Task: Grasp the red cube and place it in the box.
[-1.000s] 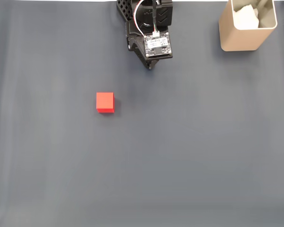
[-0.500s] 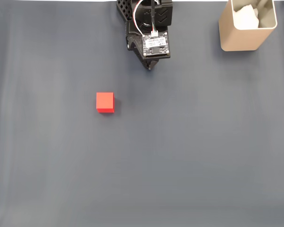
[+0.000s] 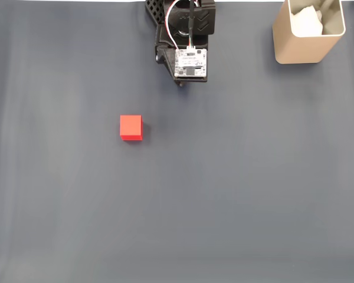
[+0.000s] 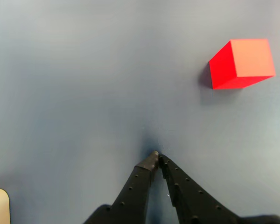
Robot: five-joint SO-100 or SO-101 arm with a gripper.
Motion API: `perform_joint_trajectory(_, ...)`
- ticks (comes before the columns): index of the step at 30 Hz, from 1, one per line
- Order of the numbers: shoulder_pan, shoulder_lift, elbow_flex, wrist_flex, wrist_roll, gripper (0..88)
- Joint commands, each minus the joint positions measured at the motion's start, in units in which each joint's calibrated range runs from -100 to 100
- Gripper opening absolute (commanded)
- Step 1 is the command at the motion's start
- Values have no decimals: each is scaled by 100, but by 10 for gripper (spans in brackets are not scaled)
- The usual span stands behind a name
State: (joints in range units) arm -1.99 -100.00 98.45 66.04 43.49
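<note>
On matte grey cloth (image 3: 236, 194) sits a smooth red cube (image 3: 131, 127).

The red cube (image 3: 131, 127) sits well apart from the box (image 3: 308, 30) (top right corner).

A matte blue-grey desk (image 3: 236, 194) spans the whole fixed view, its surface showing faint vertical streaks and soft creases. A thin pale strip runs along the very top edge of the frame. The red cube (image 3: 131, 127) sits flat on the desk left of centre, well apart from everything else, with a small shadow under its lower edge. In the wrist view the same cube (image 4: 241, 63) lies in the upper right of the frame. The box (image 3: 307, 30), beige and open-topped with something white inside, stands upright on the desk in the upper right corner of the fixed view.
</note>
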Motion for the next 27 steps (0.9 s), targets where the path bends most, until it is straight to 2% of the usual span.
perform_joint_trajectory(1, 18, 35, -228, -347, -34, 2)
perform_joint_trajectory(16, 68, 788, -1468, -1832, -20, 2)
perform_joint_trajectory(27, 281, 2181, -3127, -1808, -29, 2)
